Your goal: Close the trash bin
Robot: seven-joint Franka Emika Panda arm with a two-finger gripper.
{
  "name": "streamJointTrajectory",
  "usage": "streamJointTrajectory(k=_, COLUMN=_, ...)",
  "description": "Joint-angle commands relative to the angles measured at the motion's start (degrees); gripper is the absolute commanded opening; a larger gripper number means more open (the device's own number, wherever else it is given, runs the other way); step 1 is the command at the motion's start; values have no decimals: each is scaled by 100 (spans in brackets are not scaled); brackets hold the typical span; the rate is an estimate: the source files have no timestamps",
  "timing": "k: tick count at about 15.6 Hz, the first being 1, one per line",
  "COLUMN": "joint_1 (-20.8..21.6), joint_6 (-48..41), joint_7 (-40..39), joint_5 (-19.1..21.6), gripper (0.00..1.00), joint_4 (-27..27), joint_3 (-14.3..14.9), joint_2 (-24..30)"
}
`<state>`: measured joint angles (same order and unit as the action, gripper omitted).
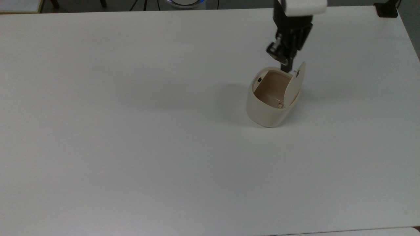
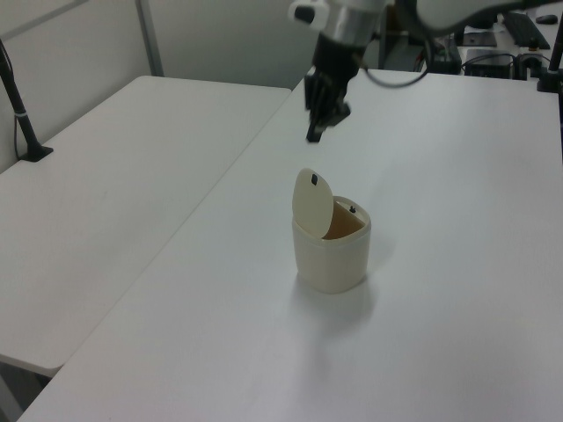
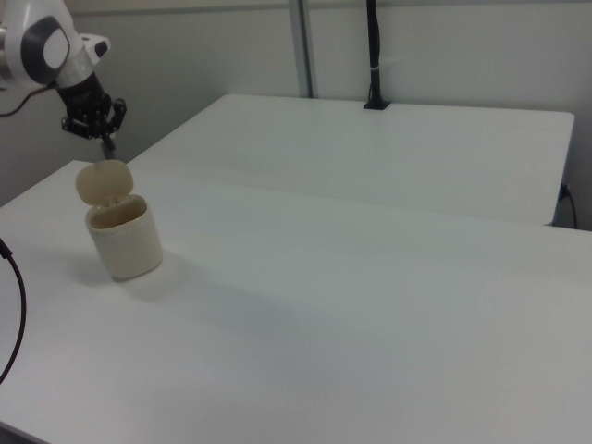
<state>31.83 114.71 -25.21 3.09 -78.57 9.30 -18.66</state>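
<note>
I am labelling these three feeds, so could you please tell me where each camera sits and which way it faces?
Top view: high, looking steeply down on the white table; arm and pincer enter from the far edge.
Left view: raised, off one side, facing the trash bin; arm reaches in from the far end.
Right view: raised, opposite side, bin at the right view's left.
All three share the open-lidded bin and the pincer above it.

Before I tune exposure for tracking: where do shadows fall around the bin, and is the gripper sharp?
Top view: soft shadow on the table toward the top view's left of the trash bin; gripper fairly sharp. Left view: faint shadow below the bin; gripper slightly smeared. Right view: lighting even.
</note>
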Motion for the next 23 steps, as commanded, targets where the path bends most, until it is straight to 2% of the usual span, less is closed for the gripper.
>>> streamJointTrajectory(k=1, joint_1=16, joint_6=297, joint_7=104, joint_5=69, gripper=0, joint_4=228, joint_3=-156, joint_2=-296)
streamJointTrajectory(k=6, joint_1=8, joint_6=149, joint_7=-44, joint_5=34, gripper=0, joint_4=193, joint_3=-235, joint_2=-375)
streamJointTrajectory(k=8, joint_1=8, joint_6=-525, joint_7=-447, joint_5=42, gripper=0, joint_4=202, joint_3=-235, joint_2=-349)
streamJointTrajectory(k=10, joint_1=-10, joint_6=-792, joint_7=-537, joint_5=60, gripper=0, joint_4=176, joint_3=-244, joint_2=-340)
streamJointTrajectory(k=23, joint_1=-54, joint_6=-836, joint_7=-581, joint_5=-177, gripper=0, joint_4=-501, joint_3=-165, joint_2=-497)
